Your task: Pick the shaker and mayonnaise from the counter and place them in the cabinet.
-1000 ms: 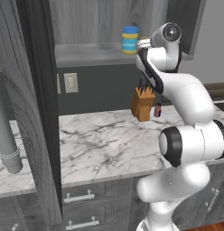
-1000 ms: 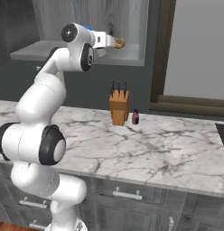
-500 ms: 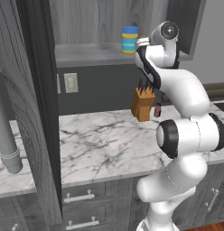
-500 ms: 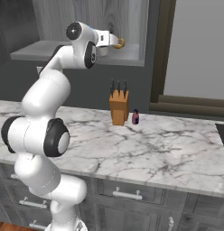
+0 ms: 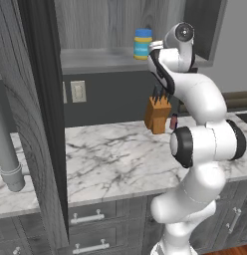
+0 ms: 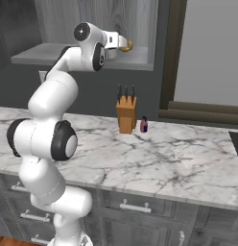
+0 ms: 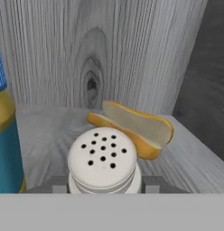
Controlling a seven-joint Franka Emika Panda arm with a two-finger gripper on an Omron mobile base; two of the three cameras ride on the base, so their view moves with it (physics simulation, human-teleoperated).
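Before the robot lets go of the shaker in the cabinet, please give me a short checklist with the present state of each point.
1. Mayonnaise already on the cabinet shelf: ok.
2. Shaker inside the cabinet, above the shelf board: ok.
3. Gripper shut on the shaker: ok, the finger tips sit at both its sides.
4. Shaker upright, holed top facing the hand camera: ok.
5. Shaker base resting on the shelf: cannot tell, the base is hidden.
6. Room beside the hot dog bun behind and the mayonnaise at the left: ok, the shaker stands apart from both.

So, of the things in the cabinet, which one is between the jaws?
The shaker, white with a holed top; the mayonnaise stands beside it, the bun behind.
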